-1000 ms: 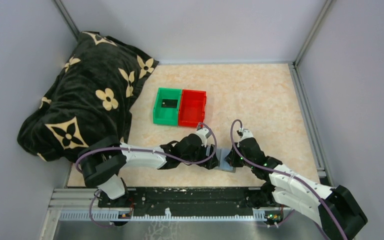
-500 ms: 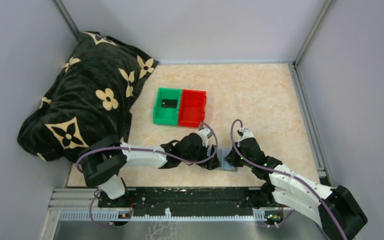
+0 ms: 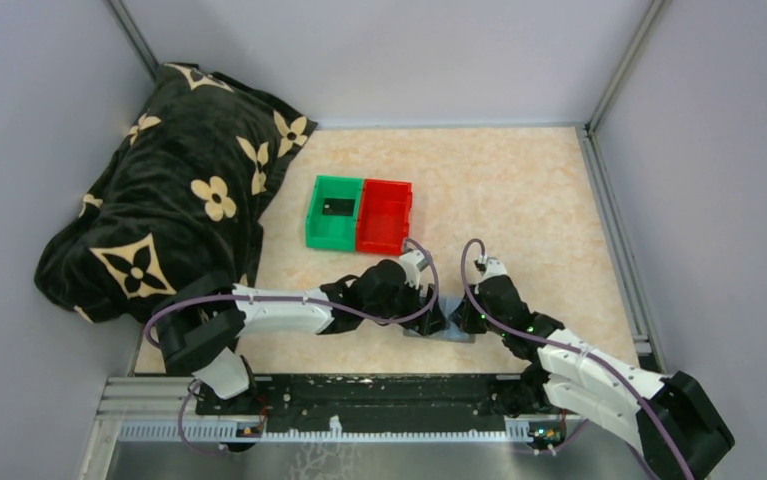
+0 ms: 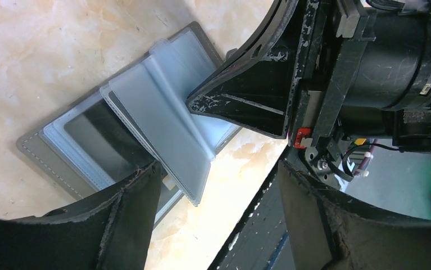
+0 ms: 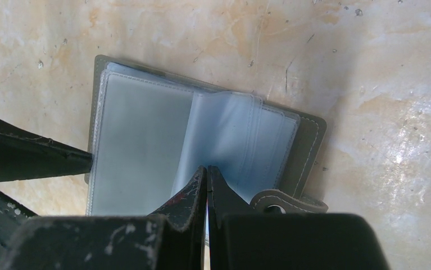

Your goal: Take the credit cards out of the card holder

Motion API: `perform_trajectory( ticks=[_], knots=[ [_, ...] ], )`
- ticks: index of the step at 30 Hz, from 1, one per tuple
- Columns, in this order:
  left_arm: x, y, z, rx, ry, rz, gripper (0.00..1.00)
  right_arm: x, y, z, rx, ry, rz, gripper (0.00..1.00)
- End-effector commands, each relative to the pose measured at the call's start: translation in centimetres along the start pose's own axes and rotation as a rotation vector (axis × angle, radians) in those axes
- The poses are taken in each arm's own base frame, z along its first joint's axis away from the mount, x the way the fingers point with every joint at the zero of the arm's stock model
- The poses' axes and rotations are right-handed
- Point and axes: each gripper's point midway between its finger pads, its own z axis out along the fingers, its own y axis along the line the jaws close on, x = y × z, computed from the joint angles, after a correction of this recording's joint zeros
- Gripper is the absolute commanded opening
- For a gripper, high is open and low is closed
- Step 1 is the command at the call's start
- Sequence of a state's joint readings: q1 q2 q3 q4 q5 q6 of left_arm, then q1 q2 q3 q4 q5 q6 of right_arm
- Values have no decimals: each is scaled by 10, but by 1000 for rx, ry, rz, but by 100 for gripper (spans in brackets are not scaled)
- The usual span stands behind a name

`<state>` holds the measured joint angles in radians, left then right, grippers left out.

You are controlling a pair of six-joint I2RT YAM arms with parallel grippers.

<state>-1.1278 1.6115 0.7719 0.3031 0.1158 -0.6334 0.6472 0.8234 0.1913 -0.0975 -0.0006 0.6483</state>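
Working the card holder [image 5: 145, 129], spread open on the tabletop [image 5: 370, 84] between both arms. Right gripper [image 5: 206, 180] jaws nearly closed, seemingly pinching a clear sleeve leaf. Left gripper [image 4: 218, 169] jaws wide, empty, straddling it. Dark credit card [image 4: 98, 132] sits sleeved; next, the left must pinch its edge and slide it out.

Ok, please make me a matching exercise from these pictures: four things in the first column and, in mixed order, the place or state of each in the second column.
Column one:
1. green bin
2. card holder
3. flower-patterned blanket
4. right pincer

Column two:
A. heaped at the far left corner
B. lies open on the table
C. shut on a clear sleeve
D. has a dark card inside

Right pairs: 1-D, 2-B, 3-A, 4-C.
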Motion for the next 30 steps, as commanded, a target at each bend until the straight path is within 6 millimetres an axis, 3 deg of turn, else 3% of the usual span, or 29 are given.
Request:
perform_trajectory(
  ticks=[1,11,17,23,30],
  knots=[
    [-16,-20,-2,62,-41,23,81,6,-5,-2,27,27,-8,0],
    [-19,-34,5,123,-30,21,81,-4,1,-11,-14,-49,6,0],
    [-22,-45,13,174,-25,22,81,-22,19,-28,-123,-157,45,0],
    [-16,-49,25,205,-2,17,81,-48,13,-51,-68,-274,74,0],
    [-20,-51,22,204,-18,41,82,-71,19,-70,-90,-386,96,0]
  ],
)
